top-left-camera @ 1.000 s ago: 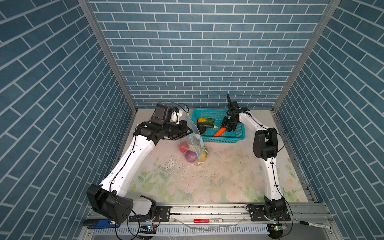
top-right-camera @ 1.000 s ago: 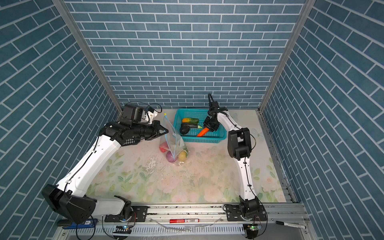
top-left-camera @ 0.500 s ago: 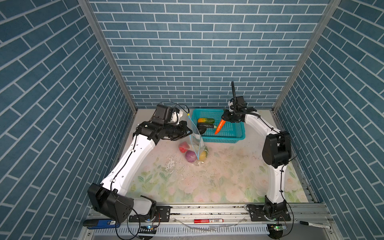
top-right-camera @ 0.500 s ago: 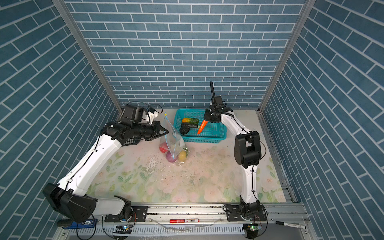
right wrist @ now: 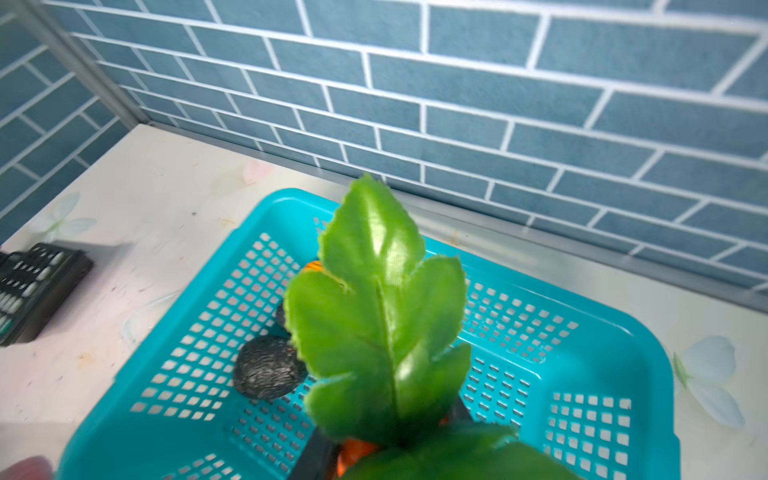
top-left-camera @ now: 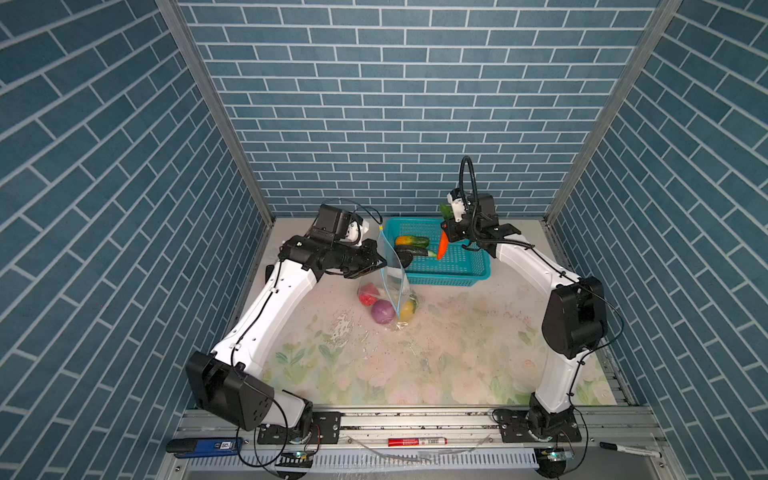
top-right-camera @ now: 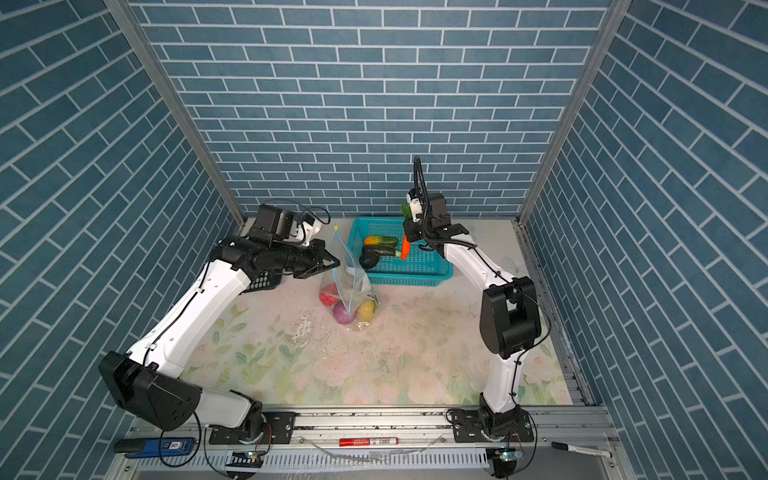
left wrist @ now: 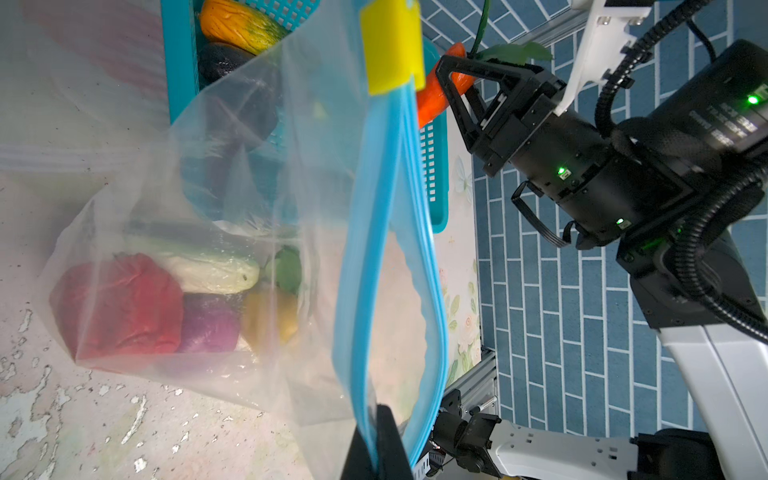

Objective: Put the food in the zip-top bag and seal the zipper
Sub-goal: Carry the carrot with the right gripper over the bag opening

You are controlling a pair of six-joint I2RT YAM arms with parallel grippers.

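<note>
- The flowered tabletop carries everything we see in both top views.
- The zip-top bag stands upright just beside the basket, at its 9 o'clock side, with its mouth gaping.
- The teal mesh basket sits at 12 o'clock on the tabletop, near the back wall.
- The left end effector reaches in from 9 o'clock. We see it pressed together on the bag's top edge, holding that edge up.
- The right end effector hangs above the basket, pinching the carrot near its leafy top.
- The carrot points tip-down over the basket's middle, lifted off its floor.
- The dark eggplant and the orange-green cucumber-like piece lie side by side in the basket's 9 o'clock half.
- In the bag's bottom we find the red piece at 10 o'clock, the purple onion at 6 o'clock and the yellow fruit at 3 o'clock.
- The zipper has its two blue strips parted, and its yellow slider sits at the far, 12 o'clock end.
</note>
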